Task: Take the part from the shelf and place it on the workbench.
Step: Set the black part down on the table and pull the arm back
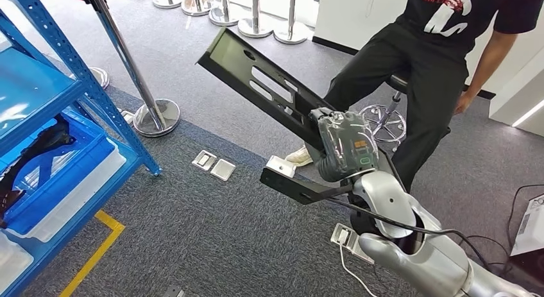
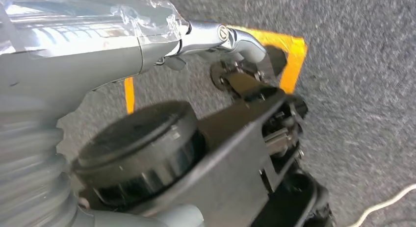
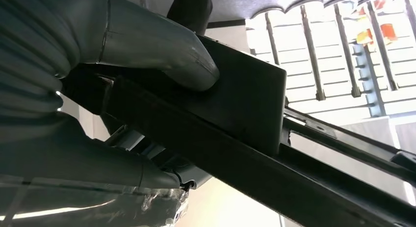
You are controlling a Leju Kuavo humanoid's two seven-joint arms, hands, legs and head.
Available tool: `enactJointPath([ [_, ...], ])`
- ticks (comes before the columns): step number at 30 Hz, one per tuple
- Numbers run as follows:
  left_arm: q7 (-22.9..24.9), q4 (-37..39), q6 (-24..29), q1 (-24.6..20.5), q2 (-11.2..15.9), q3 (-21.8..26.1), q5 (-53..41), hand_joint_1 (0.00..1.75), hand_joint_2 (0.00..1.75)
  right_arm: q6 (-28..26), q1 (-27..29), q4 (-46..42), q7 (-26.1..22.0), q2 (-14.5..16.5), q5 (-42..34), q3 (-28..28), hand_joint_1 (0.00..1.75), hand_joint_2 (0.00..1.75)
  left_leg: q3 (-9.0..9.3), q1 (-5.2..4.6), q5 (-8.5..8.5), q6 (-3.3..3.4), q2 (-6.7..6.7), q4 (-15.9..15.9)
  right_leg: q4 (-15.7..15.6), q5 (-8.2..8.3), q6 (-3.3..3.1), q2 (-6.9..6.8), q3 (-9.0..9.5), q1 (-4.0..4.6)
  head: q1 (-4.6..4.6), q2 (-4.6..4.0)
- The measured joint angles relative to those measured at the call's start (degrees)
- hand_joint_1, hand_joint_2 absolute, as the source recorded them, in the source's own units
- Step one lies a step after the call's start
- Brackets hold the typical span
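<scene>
The right hand [image 1: 346,146] grips the long black part [image 1: 256,79], thumb [image 3: 162,50] pressed flat on it, high over the carpet. The left hand [image 2: 64,55] hangs low; I cannot tell its fingers. Carrying step. Next: find the workbench. The blue shelf [image 1: 77,72] stands farther left.

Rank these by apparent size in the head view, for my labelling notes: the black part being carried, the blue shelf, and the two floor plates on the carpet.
1. blue shelf, cut off by the frame
2. black part, though nearness to the camera may inflate it
3. floor plates, clearly smallest
</scene>
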Motion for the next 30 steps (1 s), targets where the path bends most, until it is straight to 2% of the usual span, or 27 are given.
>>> enactJointPath([
  [2,0.00,-0.01,0.03,-0.14,-0.01,0.01,0.00,0.00,1.75,0.00,-0.04,0.00,0.01,-0.03,0.00,-0.09,1.75,1.75,0.33,0.14,0.32,0.60,0.67,-0.60,0.89,-0.66,0.72,-0.67,-0.33,-0.11,0.21,0.00],
  [3,0.00,-0.02,0.05,-0.22,-0.01,0.01,0.00,0.00,1.75,0.00,-0.12,0.00,0.00,-0.02,0.00,-0.12,1.75,1.75,0.51,0.27,0.48,0.89,1.07,-0.91,2.66,-1.75,1.07,-1.49,-1.08,-0.13,0.53,0.00],
  [5,0.00,-0.03,0.09,-0.25,0.01,0.02,0.01,0.00,1.75,0.00,-0.16,0.03,-0.01,0.01,0.00,-0.14,1.75,1.75,0.66,0.26,0.53,1.20,1.76,-1.09,9.35,-5.08,1.70,-3.26,-4.21,-0.33,1.22,0.00],
  [6,0.00,-0.04,0.10,-0.22,0.01,0.02,0.00,0.00,1.75,0.01,-0.11,0.05,-0.01,0.02,0.00,-0.13,1.75,1.75,0.66,0.23,0.50,1.24,2.14,-1.07,12.84,-6.36,1.96,-3.58,-5.94,-0.48,1.46,0.00],
  [7,0.00,-0.04,0.10,-0.18,0.00,0.02,0.00,0.00,1.75,0.01,-0.04,0.09,-0.01,0.02,0.00,-0.12,1.75,1.75,0.67,0.22,0.45,1.22,2.47,-1.06,15.00,-6.78,2.14,-3.74,-7.05,-0.61,1.67,0.00],
  [8,0.00,-0.04,0.10,-0.17,0.00,0.02,-0.01,0.00,1.75,0.02,-0.01,0.11,0.00,0.01,0.00,-0.11,1.75,1.75,0.73,0.23,0.38,1.16,2.81,-1.05,14.96,-6.09,2.25,-3.86,-7.09,-0.70,1.91,0.00],
  [9,0.00,-0.04,0.10,-0.19,0.00,0.02,-0.01,0.00,1.75,0.02,0.00,0.13,0.00,0.01,0.00,-0.11,1.75,1.75,0.84,0.24,0.28,1.05,3.12,-1.03,12.77,-4.51,2.29,-4.05,-6.02,-0.78,2.14,0.00],
  [11,0.00,-0.04,0.10,-0.27,0.00,0.02,-0.03,0.00,1.75,0.01,-0.05,0.13,0.00,0.02,0.00,-0.13,1.75,1.75,1.16,0.16,-0.01,0.65,3.65,-1.00,4.85,-0.98,2.05,-5.05,-2.03,-0.66,2.58,0.00],
  [12,0.00,-0.04,0.10,-0.31,0.00,0.02,-0.04,0.00,1.75,-0.01,-0.08,0.13,0.00,0.02,0.00,-0.13,1.75,1.75,1.26,0.05,-0.15,0.40,3.84,-0.96,1.78,-0.02,1.73,-5.43,-0.54,-0.48,2.70,0.00],
  [13,0.00,-0.04,0.10,-0.33,0.00,0.02,-0.05,0.00,1.75,-0.02,-0.11,0.12,0.00,0.03,0.00,-0.13,1.75,1.75,1.33,-0.05,-0.26,0.10,4.02,-0.93,0.04,0.29,1.39,-5.64,0.26,-0.27,2.72,0.00],
  [15,0.00,-0.04,0.10,-0.36,0.00,0.02,-0.06,0.00,1.75,-0.04,-0.12,0.11,0.01,0.03,0.01,-0.13,1.75,1.75,1.45,-0.15,-0.36,-0.52,4.39,-0.96,-0.40,0.13,0.67,-5.15,0.27,0.05,2.46,0.00],
  [17,0.00,-0.04,0.10,-0.40,0.01,0.02,-0.07,0.00,1.75,-0.05,-0.17,0.11,0.02,0.06,0.02,-0.14,1.75,1.75,1.44,0.01,-1.16,-1.15,4.25,-0.16,-0.76,0.32,-0.08,-4.68,0.44,-0.09,2.21,0.00],
  [19,0.00,-0.04,0.10,-0.41,0.01,0.03,-0.08,0.00,1.75,-0.07,-0.33,0.11,0.02,0.15,0.02,-0.14,1.75,1.75,-0.26,0.16,-4.00,-1.49,3.40,4.32,-1.16,0.53,-0.83,-4.27,0.68,-0.27,1.58,0.00],
  [21,0.00,-0.04,0.10,-0.30,0.00,0.04,-0.09,0.00,1.75,-0.07,-0.42,0.12,0.01,0.24,-0.03,-0.08,1.75,1.75,-3.75,0.14,-7.51,-1.62,2.77,11.83,-1.11,0.48,-1.23,-3.71,0.66,-0.11,0.81,0.00],
  [22,0.00,-0.04,0.10,-0.23,0.00,0.04,-0.09,0.00,1.75,-0.08,-0.42,0.13,0.01,0.27,-0.10,-0.04,1.75,1.75,-5.11,0.13,-8.27,-1.65,2.65,14.59,-1.03,0.43,-1.31,-3.35,0.66,-0.03,0.60,0.00],
  [23,0.00,-0.04,0.10,-0.18,0.01,0.04,-0.10,0.00,1.75,-0.10,-0.42,0.13,0.01,0.29,-0.21,-0.01,1.75,1.75,-5.66,0.14,-7.91,-1.64,2.59,15.43,-0.90,0.38,-1.36,-2.94,0.66,0.02,0.47,0.00],
  [24,0.00,-0.04,0.10,-0.16,0.02,0.04,-0.10,0.00,1.75,-0.13,-0.42,0.13,0.01,0.30,-0.33,0.00,1.75,1.75,-5.17,0.15,-6.47,-1.56,2.55,14.03,-0.75,0.31,-1.35,-2.51,0.67,0.04,0.33,0.00],
  [26,0.00,-0.04,0.10,-0.18,0.03,0.03,-0.11,0.00,1.75,-0.20,-0.43,0.14,0.02,0.31,-0.56,0.00,1.75,1.75,-2.21,0.24,-2.39,-1.23,1.73,6.77,-0.39,0.10,-1.16,-1.67,0.64,0.03,-0.04,0.00],
  [27,0.00,-0.04,0.09,-0.19,0.03,0.04,-0.11,0.00,1.75,-0.22,-0.44,0.15,0.02,0.32,-0.63,0.00,1.75,1.75,-0.91,0.30,-1.07,-1.07,1.11,3.41,-0.14,-0.01,-0.97,-1.26,0.51,0.10,-0.22,0.00],
  [28,0.01,-0.04,0.09,-0.19,0.04,0.06,-0.11,0.00,1.75,-0.25,-0.46,0.16,0.01,0.33,-0.69,0.01,1.75,1.75,-0.13,0.30,-0.38,-0.91,0.61,1.23,0.02,-0.05,-0.72,-0.93,0.35,0.12,-0.26,0.00],
  [30,0.04,-0.04,0.08,-0.19,0.04,0.12,-0.10,0.00,1.75,-0.28,-0.51,0.17,0.01,0.37,-0.77,0.01,1.75,1.75,0.09,0.13,-0.31,-0.53,0.49,0.21,0.09,0.04,-0.01,-0.36,0.06,0.08,-0.16,0.00],
])
